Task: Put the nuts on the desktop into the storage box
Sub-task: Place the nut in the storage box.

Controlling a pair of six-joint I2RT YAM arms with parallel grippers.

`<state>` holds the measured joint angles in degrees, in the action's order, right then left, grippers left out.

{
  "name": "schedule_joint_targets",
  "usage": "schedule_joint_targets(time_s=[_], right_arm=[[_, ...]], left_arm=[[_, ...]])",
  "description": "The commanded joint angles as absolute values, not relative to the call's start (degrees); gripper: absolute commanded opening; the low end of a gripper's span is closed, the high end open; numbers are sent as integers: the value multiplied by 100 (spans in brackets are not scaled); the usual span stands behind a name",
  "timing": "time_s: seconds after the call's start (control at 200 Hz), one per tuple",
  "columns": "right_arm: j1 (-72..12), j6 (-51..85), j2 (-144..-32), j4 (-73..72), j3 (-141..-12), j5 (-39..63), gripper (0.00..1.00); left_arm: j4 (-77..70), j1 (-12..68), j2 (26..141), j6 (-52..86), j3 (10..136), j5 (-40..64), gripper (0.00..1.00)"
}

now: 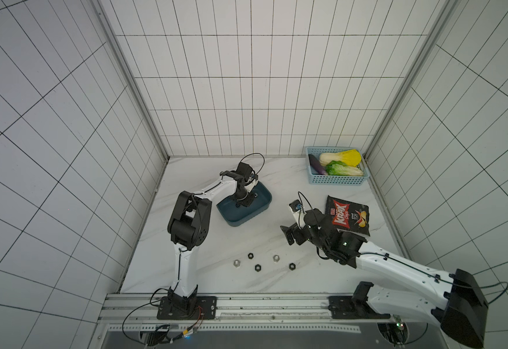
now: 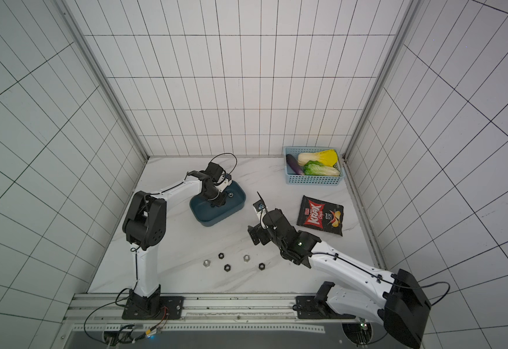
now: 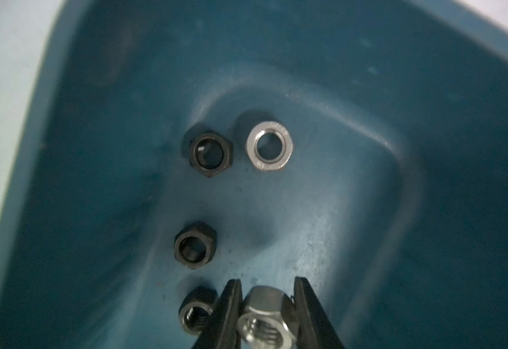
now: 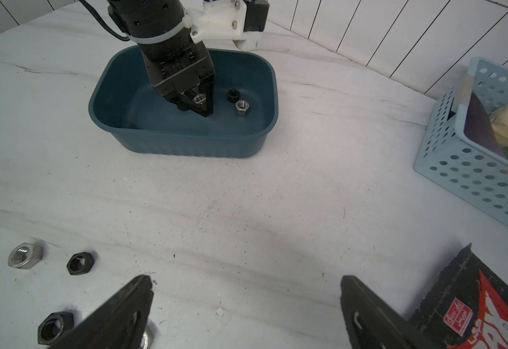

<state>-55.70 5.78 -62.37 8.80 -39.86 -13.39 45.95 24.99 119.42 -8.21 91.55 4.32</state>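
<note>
Five nuts (image 1: 258, 267) on desktop (image 1: 231, 235), four in storage box (image 3: 428, 151), one clamped

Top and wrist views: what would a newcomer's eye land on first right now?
The left gripper reaches down into the storage box, shut on a silver nut above four nuts lying on its floor. Next come five loose nuts on the near-middle desktop, with the right gripper open near them, and the bright vegetable basket in the far right corner.
</note>
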Motion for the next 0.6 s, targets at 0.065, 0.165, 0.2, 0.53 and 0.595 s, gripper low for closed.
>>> schedule_joint_targets(time_s=[0.065,0.165,0.2,0.53,0.595], right_arm=[[-5523,581,-6155,1648,-4228,-1163,100],[-5528,361,-6099,2268,-4262,-473,97],[-5530,286,-6115,2461,-4269,-198,95],[-6005,87,-7001,3436,-4703,482,80],[-6082,4,-7165,3445,-4790,546,80]], left_arm=[[4334,2554,12263,-788,9499,200,29],[4342,2547,12382,-743,9562,167,33],[4335,2546,12399,-738,9559,155,36],[4360,2541,12433,-618,9623,152,48],[4465,2531,12292,-606,9654,195,51]])
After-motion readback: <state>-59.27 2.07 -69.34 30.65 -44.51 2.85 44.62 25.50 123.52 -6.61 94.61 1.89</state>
